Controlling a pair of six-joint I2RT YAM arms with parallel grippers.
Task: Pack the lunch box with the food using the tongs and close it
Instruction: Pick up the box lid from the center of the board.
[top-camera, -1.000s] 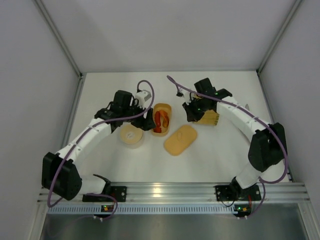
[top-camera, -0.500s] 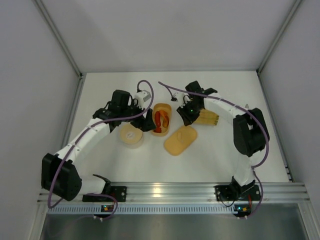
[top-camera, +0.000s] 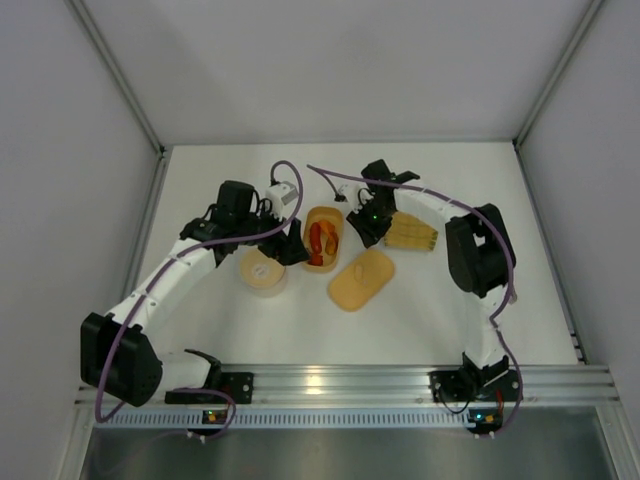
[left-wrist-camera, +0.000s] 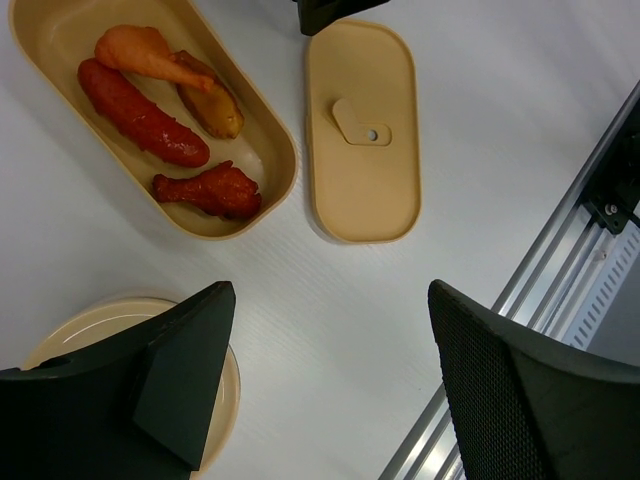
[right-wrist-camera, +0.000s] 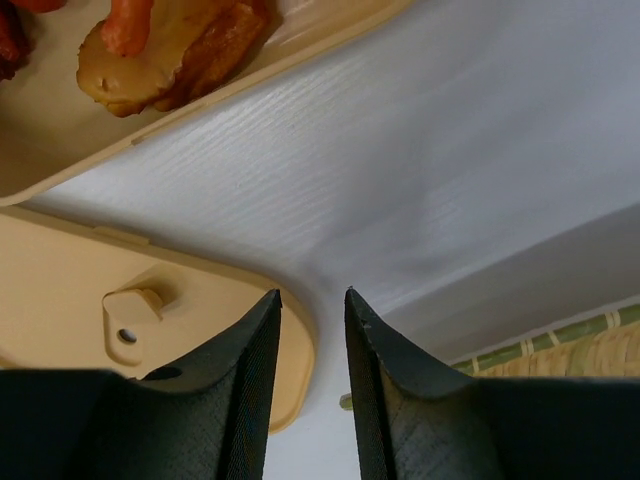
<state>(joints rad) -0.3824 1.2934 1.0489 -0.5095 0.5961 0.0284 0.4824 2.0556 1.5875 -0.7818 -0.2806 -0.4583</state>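
- Now the right arm has swung off the woven tray (top-camera: 415, 235) toward the middle of the bench (top-camera: 450, 300). Its elbow is folded higher than a second ago.
- The right pincer (right-wrist-camera: 311, 300) hangs low at the lid's far end, between the lid and the woven tray. Its fingers are a narrow gap apart and nothing sits between them.
- The left pincer (left-wrist-camera: 328, 300) has barely shifted. It is spread wide and empty, hovering on the box's left side partly above the round tin (top-camera: 262, 272).
- The lunch box sits open mid-bench with the food inside. A red sausage (left-wrist-camera: 140, 120), an orange piece (left-wrist-camera: 145, 52), a browned chunk (left-wrist-camera: 212, 100) and a red drumstick-shaped piece (left-wrist-camera: 212, 190) lie close together on its floor.
- The lid lies flat just beside the box, not touching it, with its small tab (left-wrist-camera: 360, 120) facing up.
- The tongs do not show clearly in any view, and neither pincer holds them. A speck under the right fingers by the lid's edge is too small to name.
- The top view shows no food left on the tray.
- The shift from tray to lid suggests that packing is finished or nearly so, and that closing is the step in hand.
- The lid is thin and lies flush on the bench, so the raised tab looks like the only real purchase. A pinch at the rim could simply push it away.
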